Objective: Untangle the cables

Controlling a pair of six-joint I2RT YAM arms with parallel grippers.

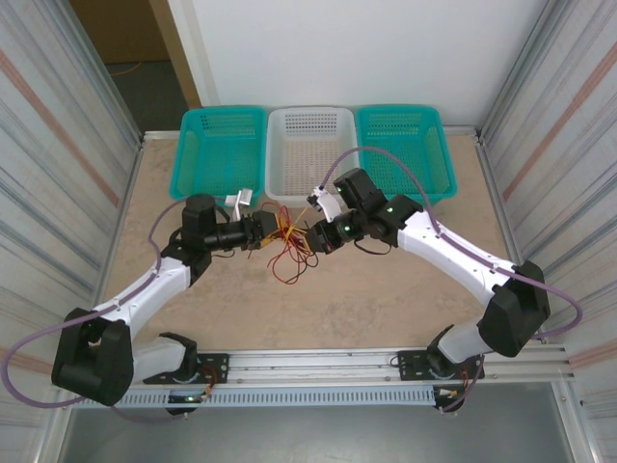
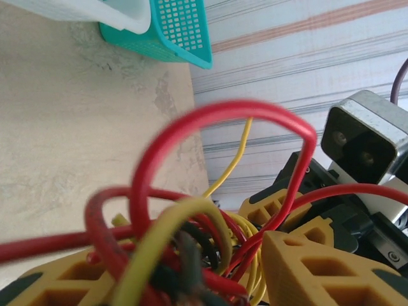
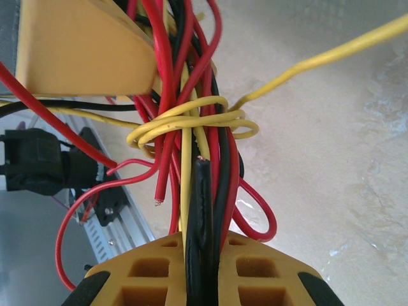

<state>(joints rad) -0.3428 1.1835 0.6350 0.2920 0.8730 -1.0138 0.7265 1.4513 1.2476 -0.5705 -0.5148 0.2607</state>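
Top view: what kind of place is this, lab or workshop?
Probably a purpose-built robot test cell: ribbed panel walls box in the table, a mounting rail runs along its near edge, and plastic baskets line the back.

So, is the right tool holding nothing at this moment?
No, the right tool is shut on the cables: black and yellow strands are pinched in it.

White-and-black left arm point(image 1: 145, 285) and right arm point(image 1: 453, 246), elbows bent, meet at the tangle of red, yellow and black wires point(image 1: 292, 253). Left gripper point(image 1: 262, 234): yellow jaws apart, astride the tangle. Right gripper point(image 1: 314, 236): jaws closed on its strands.
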